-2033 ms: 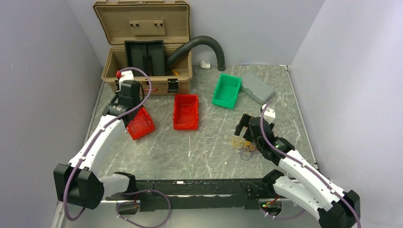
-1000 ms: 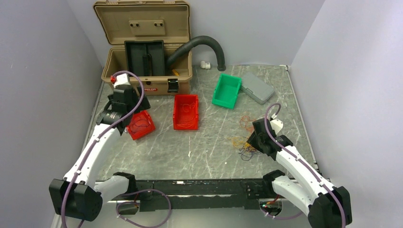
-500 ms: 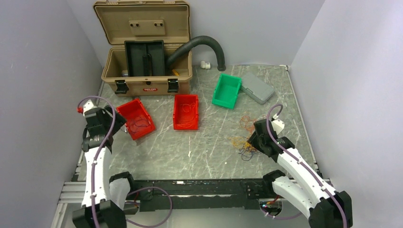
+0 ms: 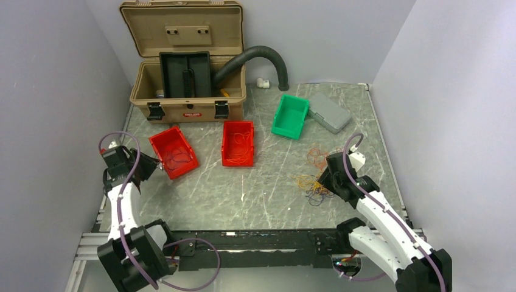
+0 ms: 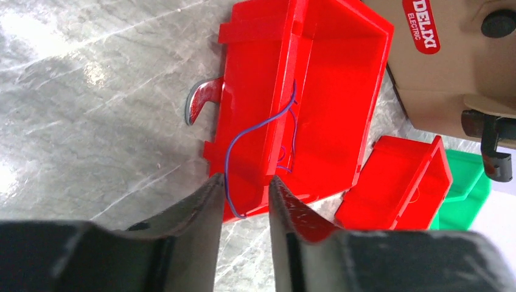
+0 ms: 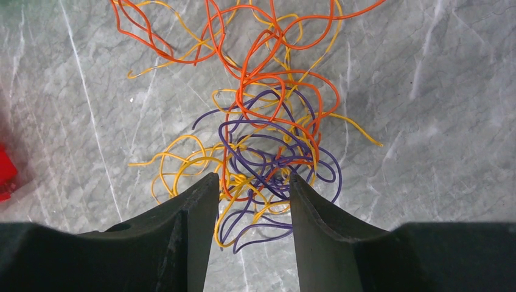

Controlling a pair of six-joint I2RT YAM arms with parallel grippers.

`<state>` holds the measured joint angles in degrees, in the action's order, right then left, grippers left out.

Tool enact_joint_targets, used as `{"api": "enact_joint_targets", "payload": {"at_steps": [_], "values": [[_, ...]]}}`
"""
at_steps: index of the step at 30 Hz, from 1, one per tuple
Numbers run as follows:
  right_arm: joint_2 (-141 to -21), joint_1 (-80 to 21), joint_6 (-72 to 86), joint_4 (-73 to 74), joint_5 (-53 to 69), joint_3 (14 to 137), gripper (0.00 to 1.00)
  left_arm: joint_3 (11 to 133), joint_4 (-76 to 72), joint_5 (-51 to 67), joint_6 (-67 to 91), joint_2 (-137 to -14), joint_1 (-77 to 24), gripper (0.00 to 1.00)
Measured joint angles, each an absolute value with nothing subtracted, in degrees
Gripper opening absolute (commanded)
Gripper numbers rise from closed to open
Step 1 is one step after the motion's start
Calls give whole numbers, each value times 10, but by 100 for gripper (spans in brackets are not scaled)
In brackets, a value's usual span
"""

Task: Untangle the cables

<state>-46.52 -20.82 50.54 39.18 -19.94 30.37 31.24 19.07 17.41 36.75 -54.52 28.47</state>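
The cables point(image 4: 313, 182) lie as a tangle of orange, yellow and purple wires point(image 6: 268, 140) on the marble table, right of centre. My right gripper point(image 6: 252, 176) hangs just over the tangle's near edge, open, with loose yellow and purple loops between its fingers but nothing pinched; from above the right gripper point(image 4: 322, 179) sits at the tangle's right side. A purple wire point(image 5: 255, 128) lies in the left red bin point(image 5: 341, 91) and droops over its near wall. My left gripper point(image 5: 243, 179) stands narrowly open a little short of that bin point(image 4: 155, 141), holding nothing.
A second red bin point(image 4: 226, 143) with thin wires stands mid-table, a green bin point(image 4: 290, 115) and a grey case point(image 4: 329, 112) behind the tangle. An open tan toolbox point(image 4: 188, 67) and a black ribbed hose point(image 4: 255, 55) fill the back.
My left arm has drawn back from the left red bin toward the near left corner and its jaws have opened a little. The right gripper has stayed over the tangle.
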Motion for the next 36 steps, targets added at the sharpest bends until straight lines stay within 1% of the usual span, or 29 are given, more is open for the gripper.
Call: {"api": "enact_joint_targets", "payload": {"at_steps": [2, 5, 7, 8, 19, 24, 29, 30, 32, 34, 36], "values": [[-459, -208, 506, 393, -199, 304, 49, 312, 181, 183, 370, -554, 285, 32], [-448, -208, 506, 396, -199, 304, 49, 313, 168, 196, 373, -578, 285, 18], [-446, -208, 506, 399, -200, 304, 49, 313, 161, 204, 375, -586, 285, 2], [-445, -208, 506, 401, -200, 304, 49, 314, 157, 210, 375, -588, 285, 0], [-441, -208, 506, 405, -203, 304, 50, 368, 192, 175, 345, -529, 277, 0], [-450, -208, 506, 405, -203, 304, 50, 391, 184, 155, 336, -542, 223, 0], [-450, -208, 515, 405, -207, 304, 50, 415, 164, 115, 338, -618, 148, 1], [-450, -208, 521, 405, -209, 304, 50, 417, 155, 106, 341, -642, 137, 3], [-450, -208, 529, 406, -213, 304, 50, 418, 144, 89, 349, -674, 123, 11], [-450, -208, 537, 407, -220, 304, 51, 418, 136, 64, 356, -698, 107, 17], [-449, -208, 544, 407, -226, 304, 52, 424, 131, 36, 360, -724, 82, 29]]}}
